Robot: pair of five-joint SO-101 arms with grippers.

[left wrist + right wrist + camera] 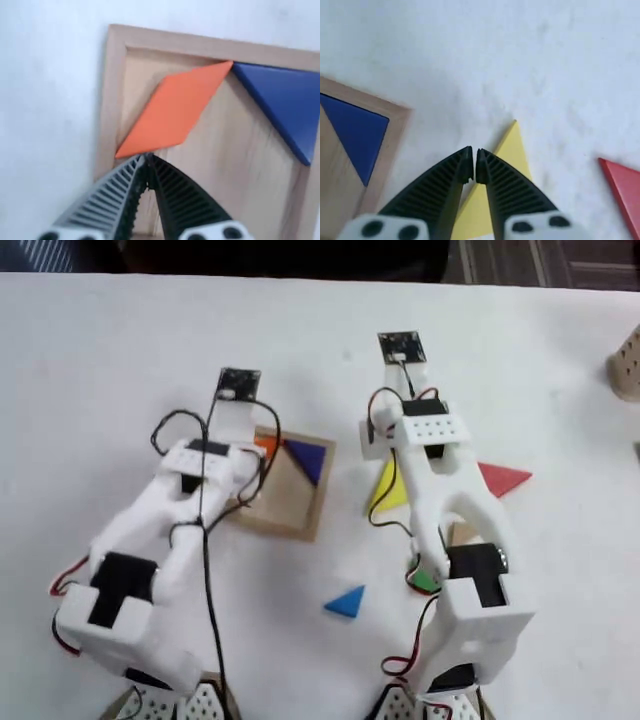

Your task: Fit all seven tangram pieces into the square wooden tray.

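Diagonally: orange parallelogram point(175, 112) long axis crosses tray point(116, 75), seemingly flat.

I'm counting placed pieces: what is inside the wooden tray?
An orange parallelogram and a blue triangle, corners nearly touching. The left gripper hides part of the tray floor.

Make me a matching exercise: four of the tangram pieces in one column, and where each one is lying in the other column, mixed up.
Pieces
1. orange piece
2. dark blue triangle
3. yellow triangle
4. red triangle

Places
A. on the table, in the open, touching nothing
B. in the tray, one tip at the left tool
C. on the table, partly under the right tool
D. in the tray, tucked into a corner

Pairs: 1-B, 2-D, 3-C, 4-A
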